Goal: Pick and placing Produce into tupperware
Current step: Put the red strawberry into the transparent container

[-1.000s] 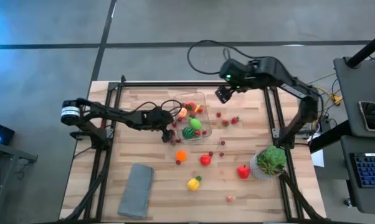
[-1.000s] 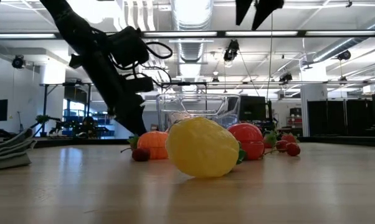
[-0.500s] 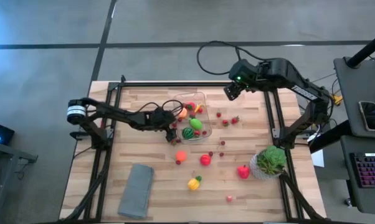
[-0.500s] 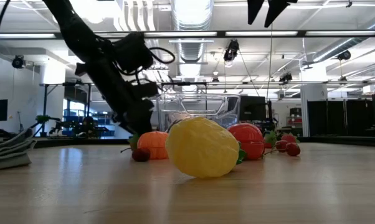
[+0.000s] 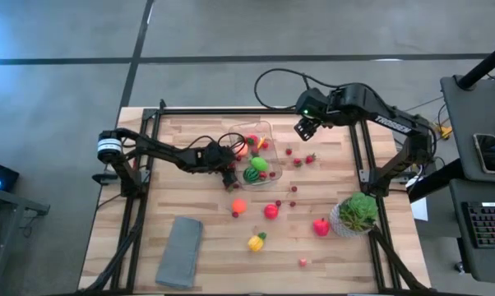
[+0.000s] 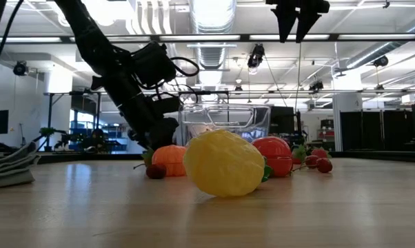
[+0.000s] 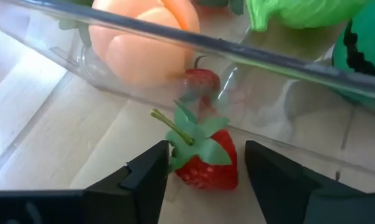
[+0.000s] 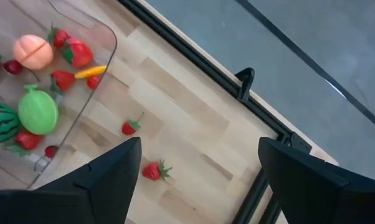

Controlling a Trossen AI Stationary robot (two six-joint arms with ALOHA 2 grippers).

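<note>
**2 arms out, 1 strawberry between the left fingers**

I have the left gripper [image 7: 203,180] low on the wooden table [image 5: 198,263], right against the outer wall of the tupperware [image 7: 281,102]. On my left wrist view its 2 fingers [image 7: 147,177] are spread on either side of a strawberry [image 7: 206,165] lying on the table just outside the clear wall; I see a gap on each side, so nothing is pinched. Through the plastic I make out a peach [image 7: 144,43], a small red berry [image 7: 200,79] and green pieces.

From above, the tupperware [image 5: 268,131] sits near the table's middle, partly filled. Loose produce lies beside it: an orange [image 5: 239,205], a tomato [image 5: 270,211], a red pepper [image 5: 321,227], a lemon [image 5: 255,242] and scattered berries.

The right gripper [image 5: 306,129] hangs in the air past the container's far corner, fingers spread wide, holding nothing. A potted plant [image 5: 358,212] and a grey cloth [image 5: 180,252] share the table.
</note>
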